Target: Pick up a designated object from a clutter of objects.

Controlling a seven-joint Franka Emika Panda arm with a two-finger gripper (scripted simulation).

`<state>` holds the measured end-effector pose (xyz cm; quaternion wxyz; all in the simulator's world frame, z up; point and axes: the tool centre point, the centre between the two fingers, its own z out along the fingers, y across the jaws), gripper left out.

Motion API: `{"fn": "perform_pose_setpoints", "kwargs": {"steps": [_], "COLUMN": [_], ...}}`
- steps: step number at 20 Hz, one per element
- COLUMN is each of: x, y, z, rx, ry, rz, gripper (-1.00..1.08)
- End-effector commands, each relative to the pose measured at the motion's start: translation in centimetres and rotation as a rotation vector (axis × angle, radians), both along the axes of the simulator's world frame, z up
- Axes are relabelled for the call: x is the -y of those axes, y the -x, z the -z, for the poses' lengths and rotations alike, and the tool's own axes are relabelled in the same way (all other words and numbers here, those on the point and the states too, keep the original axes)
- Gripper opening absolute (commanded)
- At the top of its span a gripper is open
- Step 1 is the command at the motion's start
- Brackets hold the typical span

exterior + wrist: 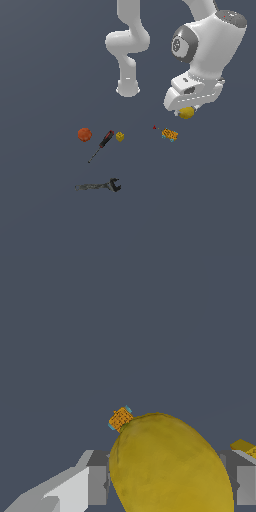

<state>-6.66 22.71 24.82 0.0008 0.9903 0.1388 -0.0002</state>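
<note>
Exterior view: the white Panda arm (210,45) hangs over the exterior view's right part of the dark grey floor (45,60). The gripper (187,112) is closed on the yellow lemon (186,113), of which only the lower part shows under the white hand.

Wrist view: the lemon (170,466) fills the space between the two grey fingers (97,478), touching both. The floor (125,321) lies well behind it, so the lemon appears off the surface.

Remaining clutter lies on the floor. The orange-and-blue patterned piece (170,134) sits near and below the gripper, also seen past the lemon in the wrist view (120,418). Toward the exterior view's left: tiny yellow block (120,136), just beside the red-and-black-handled screwdriver (101,145), then the orange-red ball (84,134). The dark wrench (100,186) lies apart, below these.
</note>
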Motion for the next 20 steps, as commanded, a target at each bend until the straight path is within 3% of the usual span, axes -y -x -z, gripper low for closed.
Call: {"fn": "perform_pose_setpoints", "kwargs": {"steps": [1, 11, 20], "x": [-0.3, -1.2, -1.5], "y": [1.0, 3.4, 3.9], "z": [-2.4, -9.5, -11.5], "rx": [0.0, 0.0, 0.0], "ry": [-0.001, -0.002, -0.002], "rz": [0.0, 0.001, 0.002], "gripper": [-1.0, -1.0, -1.0]}}
